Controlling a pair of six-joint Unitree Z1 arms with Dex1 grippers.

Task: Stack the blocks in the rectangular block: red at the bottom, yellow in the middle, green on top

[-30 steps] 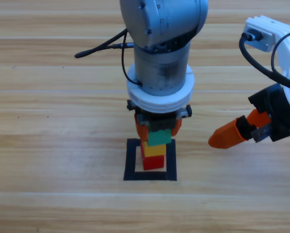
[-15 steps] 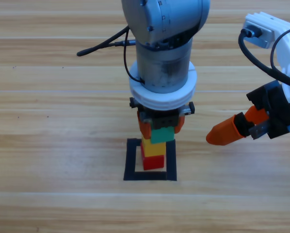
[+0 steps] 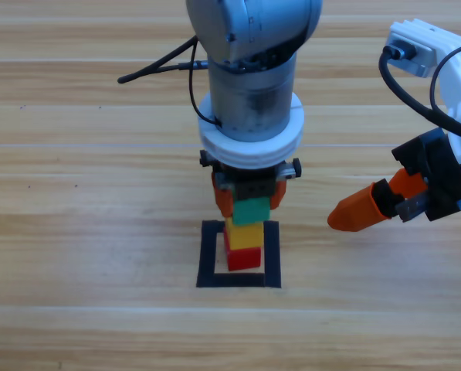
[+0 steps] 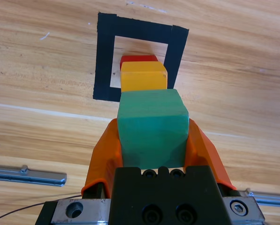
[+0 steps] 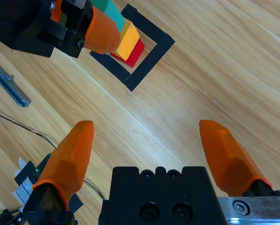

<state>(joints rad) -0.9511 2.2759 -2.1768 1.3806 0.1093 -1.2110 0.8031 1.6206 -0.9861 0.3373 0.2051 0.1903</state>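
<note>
Running in pale wood planks, the bench [image 3: 76, 193] carries the black tape square [image 3: 207, 255]. Red cube [image 3: 244, 258] sits inside it, yellow cube [image 3: 244, 234] on top. Left gripper [image 3: 249, 202] has its fingers clenched on the green cube [image 3: 251, 211] above the yellow one; contact between the two is hard to make out. Since a second ago the left arm has shifted slightly up the picture. Right gripper [image 3: 354, 216] waits well apart, fingers spread, partly cut off at the edge.
</note>
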